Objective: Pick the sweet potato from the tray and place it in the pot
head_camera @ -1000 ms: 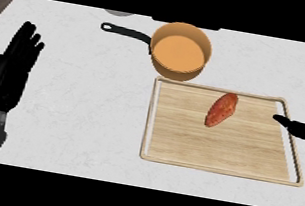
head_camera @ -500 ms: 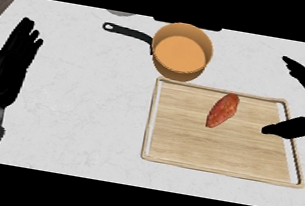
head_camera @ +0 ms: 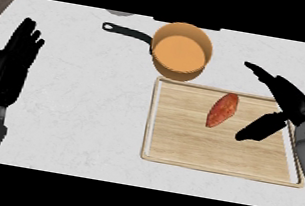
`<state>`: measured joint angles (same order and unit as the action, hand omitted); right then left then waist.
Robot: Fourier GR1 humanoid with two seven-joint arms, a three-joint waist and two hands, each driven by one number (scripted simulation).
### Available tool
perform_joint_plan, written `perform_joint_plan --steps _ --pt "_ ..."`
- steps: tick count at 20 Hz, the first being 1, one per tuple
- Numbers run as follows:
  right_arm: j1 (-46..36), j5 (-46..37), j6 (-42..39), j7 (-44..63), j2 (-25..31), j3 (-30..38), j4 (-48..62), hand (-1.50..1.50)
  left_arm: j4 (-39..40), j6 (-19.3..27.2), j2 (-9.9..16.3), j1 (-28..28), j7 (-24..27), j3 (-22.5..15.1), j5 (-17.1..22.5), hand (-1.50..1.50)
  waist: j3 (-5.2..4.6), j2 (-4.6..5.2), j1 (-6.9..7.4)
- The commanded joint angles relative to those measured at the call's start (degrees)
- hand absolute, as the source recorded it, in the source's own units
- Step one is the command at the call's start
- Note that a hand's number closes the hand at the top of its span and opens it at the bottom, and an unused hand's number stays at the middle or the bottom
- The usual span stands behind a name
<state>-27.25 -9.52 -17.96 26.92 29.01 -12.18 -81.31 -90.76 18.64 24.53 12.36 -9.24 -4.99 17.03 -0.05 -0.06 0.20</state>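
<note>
At far left, over bare white speckled counter [head_camera: 75,92], the robot's black left hand [head_camera: 5,70] stands with fingers straight and raised, resting, holding nothing. It is well apart from everything the task concerns.

Toward the middle, near the counter's far edge: round orange pot [head_camera: 182,52] with a black handle [head_camera: 126,32] pointing left. Mouth open and unobstructed. Pot sits just beyond the far edge of the tray, near or touching it; cannot tell which.

Right of centre: pale wooden tray with a raised rim [head_camera: 177,150]. Reddish-orange, elongated sweet potato [head_camera: 222,110] lies in the tray's far half, long axis running roughly near-to-far with a slight tilt, upper end closest to the pot. Not yet lifted.

At right, black right hand [head_camera: 285,109] hangs over the tray's right side, spread wide, thumb toward the vegetable and fingers reaching up and away. Nothing grasped. Thumb tip is near the sweet potato but apart from it.

Handling judgement: stiff, solid tuber, moderately weighty for its size, not fragile; skin likely dry enough, but the tapered rounded form could roll or slide out endwise. Best hold is probably across the thick middle, thumb one side, fingers opposite. Carry to the pot looks short.
</note>
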Motion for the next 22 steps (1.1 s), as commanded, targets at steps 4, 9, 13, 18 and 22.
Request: perform_joint_plan --steps 4,9,13,18,22 --pt "2.4 -1.4 -4.7 4.8 -3.2 2.5 -5.1 -1.50 -4.7 -1.5 -1.2 -1.1 -3.8 3.3 -1.8 0.00 0.05 -0.04 -0.15" --pt "0.3 -7.9 -3.7 6.7 -6.4 1.0 0.5 -1.50 -5.3 -3.1 -2.6 -2.9 -3.0 3.9 -2.8 0.00 0.05 0.02 0.12" --pt "3.3 -11.2 -3.4 5.3 -7.0 1.9 0.3 -1.50 -1.9 -5.2 -5.4 -4.5 1.4 5.1 -3.5 0.00 0.04 0.04 -0.09" --pt "1.1 -16.7 0.5 -0.1 -12.8 0.4 8.4 -1.50 -3.8 -4.8 -7.1 -4.0 -0.7 4.5 -6.1 0.00 0.05 0.07 0.06" --pt "0.5 -18.8 -0.8 -0.4 -13.2 2.3 9.8 -1.50 -1.5 -7.7 -6.3 -1.6 -2.0 7.7 -5.7 0.00 0.05 0.07 -0.01"
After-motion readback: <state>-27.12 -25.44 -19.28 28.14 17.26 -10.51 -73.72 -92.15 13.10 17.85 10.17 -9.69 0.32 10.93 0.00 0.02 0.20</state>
